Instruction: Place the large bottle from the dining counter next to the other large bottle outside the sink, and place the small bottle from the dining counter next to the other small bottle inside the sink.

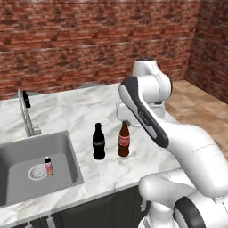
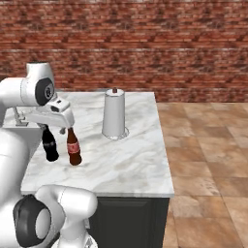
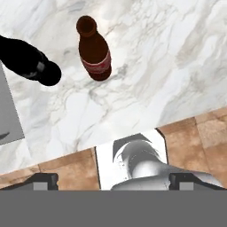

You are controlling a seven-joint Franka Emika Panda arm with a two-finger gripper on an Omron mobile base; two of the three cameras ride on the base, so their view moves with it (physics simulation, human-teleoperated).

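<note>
Even, bright rendered light (soft shadows), perhaps slightly blurred.

On the marble desk [image 2: 126,160] the brown bottle [image 2: 73,147] stands upright just beside the black bottle [image 2: 49,144]; a white paper-towel roll [image 2: 114,114] stands further back

No text, brand, number or sign can be read anywhere in these pictures. The large bottle [image 1: 124,140] wears a red label band with a faint pale mark across it, but the mark is too small and blurred to make out as letters in any view. The other large bottle [image 1: 98,142] beside it on the tabletop [image 1: 89,116] has only a thin pale smudge on its black body, which likewise cannot be read.
</note>
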